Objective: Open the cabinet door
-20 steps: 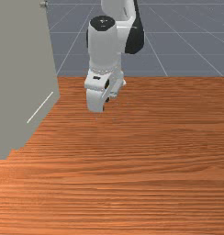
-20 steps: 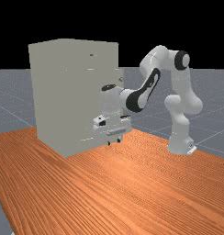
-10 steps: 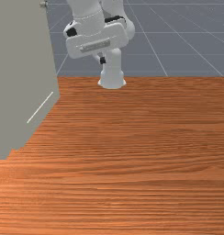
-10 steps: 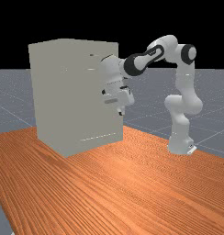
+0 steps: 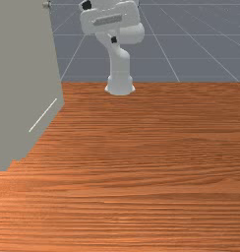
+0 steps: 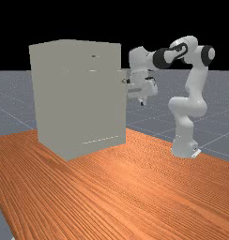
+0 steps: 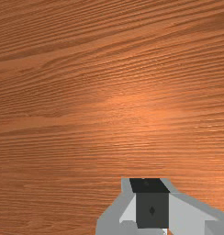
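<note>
The gripper hangs high above the table in the front view, right of the grey cabinet. A small metallic knob juts from the cabinet's edge at the top left there. In the far view the gripper points down, to the right of the cabinet and apart from it, its tip lower than the knob. The door's outer face is turned away, and no gap around it can be made out. Bare wood lies below the gripper in the wrist view.
The orange-brown table stretches under the arm. The tall cabinet bounds the front view's left side, with a thin pale line low on its side. The arm's base stands at the far view's right.
Over the last second my hand has risen, turned and drawn back toward the arm's base, to the far view's right. The knob has stayed in sight there. The cabinet looks unmoved.
</note>
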Available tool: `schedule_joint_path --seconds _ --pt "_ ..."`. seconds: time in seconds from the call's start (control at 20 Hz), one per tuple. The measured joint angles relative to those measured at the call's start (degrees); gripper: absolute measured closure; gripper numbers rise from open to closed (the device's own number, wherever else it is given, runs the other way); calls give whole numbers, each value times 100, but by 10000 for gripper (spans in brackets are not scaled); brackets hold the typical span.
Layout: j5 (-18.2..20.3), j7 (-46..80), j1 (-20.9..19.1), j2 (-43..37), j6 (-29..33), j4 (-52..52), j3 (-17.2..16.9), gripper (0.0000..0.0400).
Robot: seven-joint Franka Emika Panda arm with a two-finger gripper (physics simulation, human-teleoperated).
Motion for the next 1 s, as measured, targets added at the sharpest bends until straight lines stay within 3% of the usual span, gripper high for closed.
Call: schedule_joint_path --seconds 0.15,0.45,0.75,0.9,0.95,1.0 --pt "-105 39 -250 -998 -116 -199 -162 400" --pt "-694 54 -882 -2832 -735 -87 -356 400" --pt "-1089 195 -1448 -3550 -728 269 -600 400" --pt "-1249 157 -1654 -3563 -3 371 -1000 400" --pt "-1314 153 -1726 -3534 265 358 -1122 243" --pt "-1392 141 -1795 -3498 492 330 -1222 148"
